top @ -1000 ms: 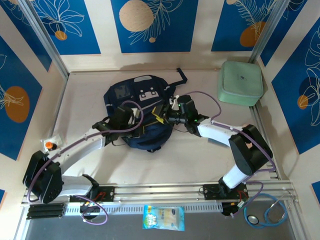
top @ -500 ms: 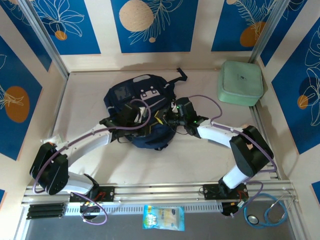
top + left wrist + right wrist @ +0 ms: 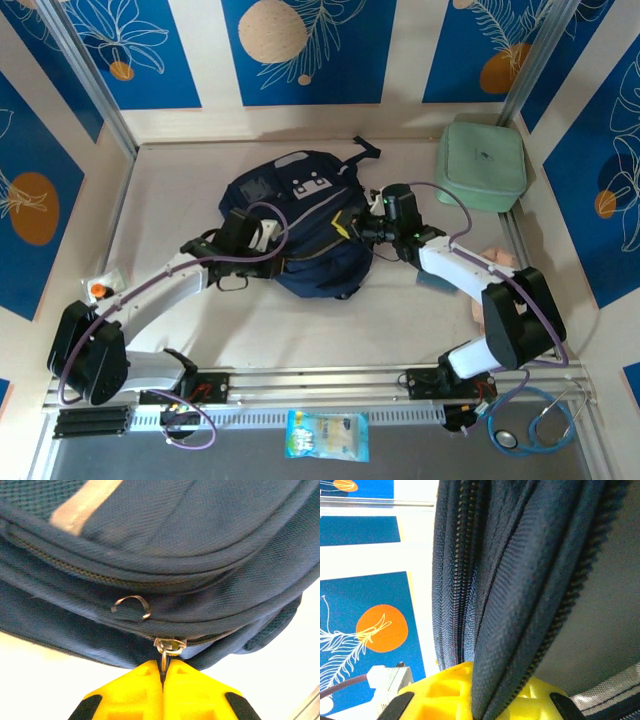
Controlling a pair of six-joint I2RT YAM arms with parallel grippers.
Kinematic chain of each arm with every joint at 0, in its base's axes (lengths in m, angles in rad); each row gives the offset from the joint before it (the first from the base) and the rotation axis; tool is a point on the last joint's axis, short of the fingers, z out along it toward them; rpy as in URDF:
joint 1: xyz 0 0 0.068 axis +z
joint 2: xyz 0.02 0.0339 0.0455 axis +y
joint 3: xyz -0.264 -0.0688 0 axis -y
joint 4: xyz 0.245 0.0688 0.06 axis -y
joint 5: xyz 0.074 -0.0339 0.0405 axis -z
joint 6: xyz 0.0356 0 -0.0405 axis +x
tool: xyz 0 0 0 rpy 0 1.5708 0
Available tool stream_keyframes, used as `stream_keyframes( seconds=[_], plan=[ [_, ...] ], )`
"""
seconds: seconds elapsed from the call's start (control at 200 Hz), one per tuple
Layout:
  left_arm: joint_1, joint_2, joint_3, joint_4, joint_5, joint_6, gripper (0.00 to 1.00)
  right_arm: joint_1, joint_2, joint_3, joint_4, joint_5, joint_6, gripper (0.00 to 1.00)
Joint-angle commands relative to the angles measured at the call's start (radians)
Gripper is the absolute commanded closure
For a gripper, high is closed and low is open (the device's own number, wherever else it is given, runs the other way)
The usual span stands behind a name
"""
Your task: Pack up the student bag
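The student bag [image 3: 300,225], navy blue with grey-white panels, lies in the middle of the table. My left gripper [image 3: 264,238] is at its left side. In the left wrist view its yellow fingers [image 3: 200,690] are shut on a metal zipper pull [image 3: 170,646] at the bag's [image 3: 175,555] lower seam. My right gripper [image 3: 352,226] is at the bag's right side. In the right wrist view a zippered fabric edge of the bag [image 3: 520,605] runs down between the yellow fingers [image 3: 445,690], which are shut on it.
A pale green square zip case [image 3: 481,165] sits in the back right corner. A small orange object [image 3: 98,290] lies at the left wall. A snack packet [image 3: 327,435] and a stethoscope [image 3: 535,425] lie in front of the arm bases.
The right gripper has shut on the bag's edge and drawn back to the right. The bag has shifted right with it. The left gripper stays shut on the zipper pull.
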Motion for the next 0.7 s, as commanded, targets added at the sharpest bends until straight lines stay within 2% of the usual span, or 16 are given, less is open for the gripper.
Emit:
stream_keyframes(
  seconds=[0.0, 0.23, 0.375, 0.535, 0.695],
  plan=[
    [0.043, -0.015, 0.012, -0.153, -0.068, 0.093, 1.0, -0.052, -0.055, 0.025, 0.002, 0.019, -0.046, 0.94],
    [0.132, 0.035, 0.061, -0.211, -0.086, 0.239, 1.0, -0.069, -0.074, 0.041, -0.037, -0.038, -0.082, 0.94],
    [0.189, 0.089, 0.098, -0.206, -0.06, 0.292, 1.0, -0.071, -0.078, 0.065, -0.083, -0.05, -0.122, 0.94],
    [0.242, 0.166, 0.18, -0.2, -0.084, 0.294, 1.0, -0.073, -0.078, 0.073, -0.098, -0.062, -0.136, 0.94],
    [0.289, 0.202, 0.196, -0.1, -0.139, 0.265, 1.0, -0.075, -0.074, 0.068, -0.109, -0.07, -0.138, 0.94]
  ],
)
